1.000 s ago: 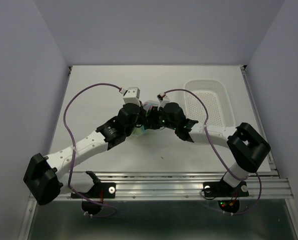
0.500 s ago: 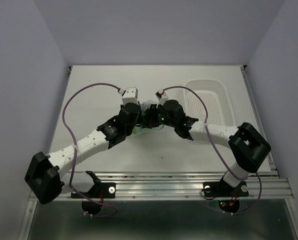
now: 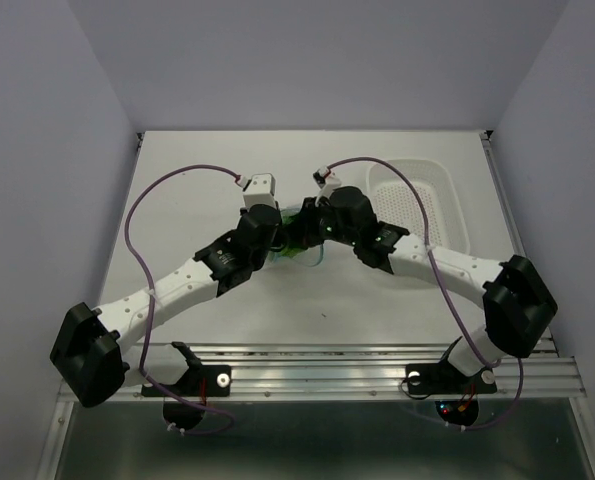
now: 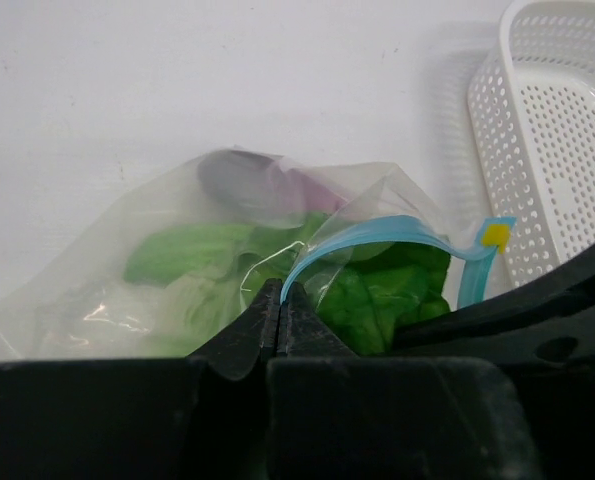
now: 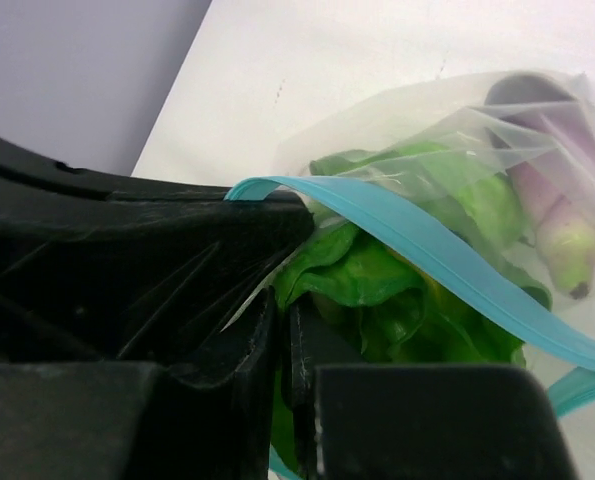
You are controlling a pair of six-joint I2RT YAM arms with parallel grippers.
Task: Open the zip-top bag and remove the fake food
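The clear zip-top bag (image 4: 127, 260) lies at mid-table, between both grippers (image 3: 299, 240). Its blue zip strip (image 4: 377, 232) has parted, and the mouth gapes. Inside are the light-green leafy piece (image 4: 377, 290) and the dark purple piece (image 4: 247, 185); both also show in the right wrist view, the green one (image 5: 377, 290) and the purple one (image 5: 552, 140). My left gripper (image 4: 280, 300) is shut on one lip of the bag at the zip strip. My right gripper (image 5: 285, 330) is shut on the green leafy piece in the bag's mouth.
A white perforated basket (image 3: 417, 200) stands at the right rear, close behind my right arm; it also shows in the left wrist view (image 4: 557, 130). Purple cables loop over both arms. Grey walls enclose the table.
My right elbow has moved slightly to the right and toward the front. My right gripper has risen slightly, and the bag's mouth has spread.
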